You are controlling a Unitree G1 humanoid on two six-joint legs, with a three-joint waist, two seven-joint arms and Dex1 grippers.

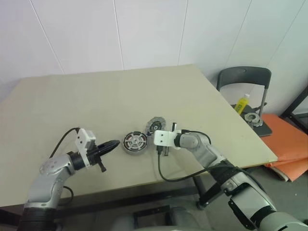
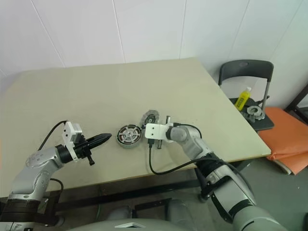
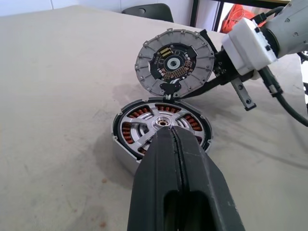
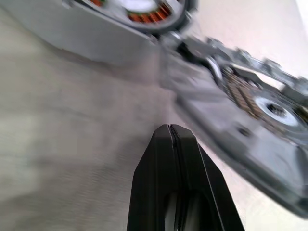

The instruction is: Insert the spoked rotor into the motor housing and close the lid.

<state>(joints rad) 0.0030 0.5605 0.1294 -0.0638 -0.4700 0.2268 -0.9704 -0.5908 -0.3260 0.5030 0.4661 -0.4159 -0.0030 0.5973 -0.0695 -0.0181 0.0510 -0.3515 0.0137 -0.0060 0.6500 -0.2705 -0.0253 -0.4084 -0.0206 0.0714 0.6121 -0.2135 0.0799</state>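
The motor housing lies flat on the table near the front middle. Inside it sits the spoked rotor, with silver spokes and hub, a dark rim, and copper windings showing between the spokes. The lid stands tilted on edge at the housing's far rim, its dark circuit face turned toward the housing. My left gripper is shut and empty, its tip just left of the housing. My right gripper is also shut and empty. Its fingers reach in low behind the lid's right edge.
A black cable loops from my right wrist over the table's front edge. To the right of the table stands a grey chair with a yellow bottle and a metal part on its seat. Orange mats lie beyond it.
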